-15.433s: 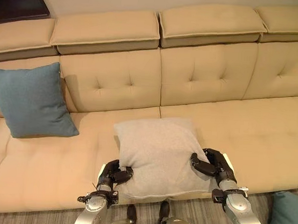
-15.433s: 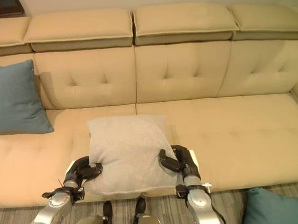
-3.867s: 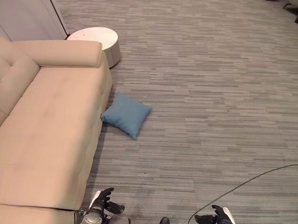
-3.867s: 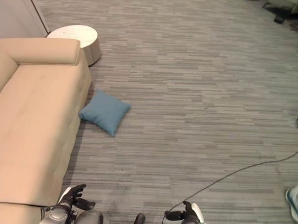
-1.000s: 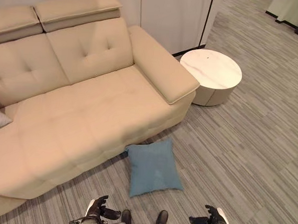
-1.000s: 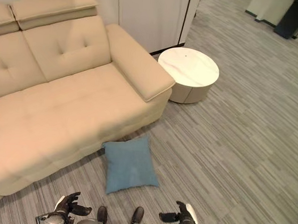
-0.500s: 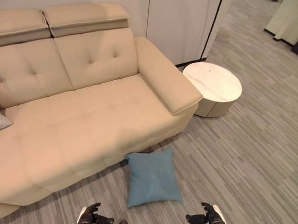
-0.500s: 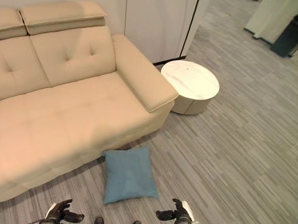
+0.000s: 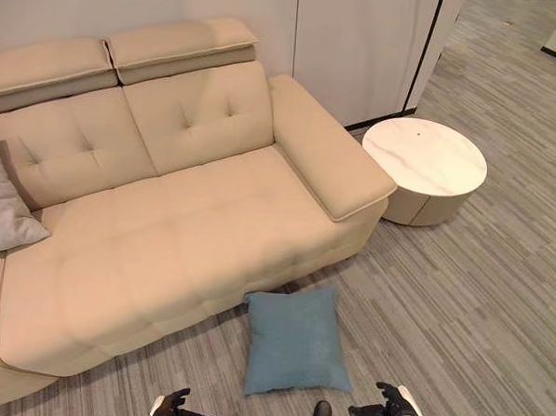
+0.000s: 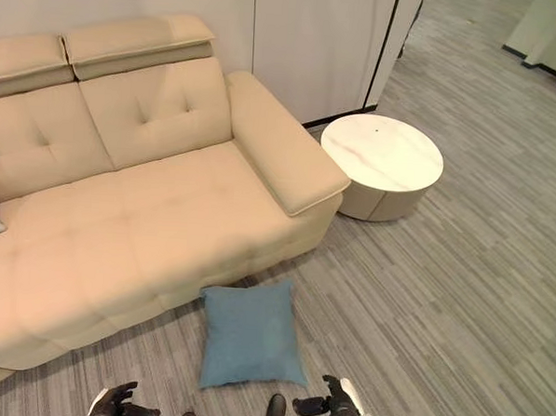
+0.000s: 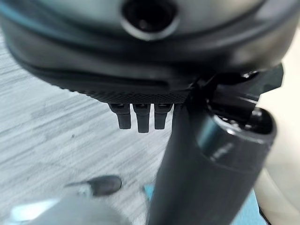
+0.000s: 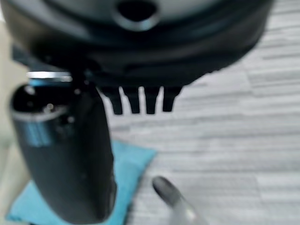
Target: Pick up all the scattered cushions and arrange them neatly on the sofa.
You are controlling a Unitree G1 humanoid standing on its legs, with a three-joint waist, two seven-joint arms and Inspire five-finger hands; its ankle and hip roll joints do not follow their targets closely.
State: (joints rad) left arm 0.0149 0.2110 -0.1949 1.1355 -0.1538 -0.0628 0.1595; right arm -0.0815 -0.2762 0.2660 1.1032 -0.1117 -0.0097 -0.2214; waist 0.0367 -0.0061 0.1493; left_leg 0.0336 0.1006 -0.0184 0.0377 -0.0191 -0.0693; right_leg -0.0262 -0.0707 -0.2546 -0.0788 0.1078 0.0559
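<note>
A blue cushion (image 9: 295, 340) lies flat on the floor (image 9: 460, 301), just ahead of and between the left hand (image 9: 170, 411) and right hand (image 9: 389, 409), touching neither. Both hands are held empty, fingers relaxed and apart. Beyond the cushion the sofa (image 9: 165, 221) is seen, a grey cushion (image 9: 0, 210) propped at its far left. A round table (image 9: 426, 169) stands ahead of the right hand, beside the sofa's arm.

Blue cushion (image 10: 249, 334) on floor, touching beige sofa (image 10: 137, 219) front.
</note>
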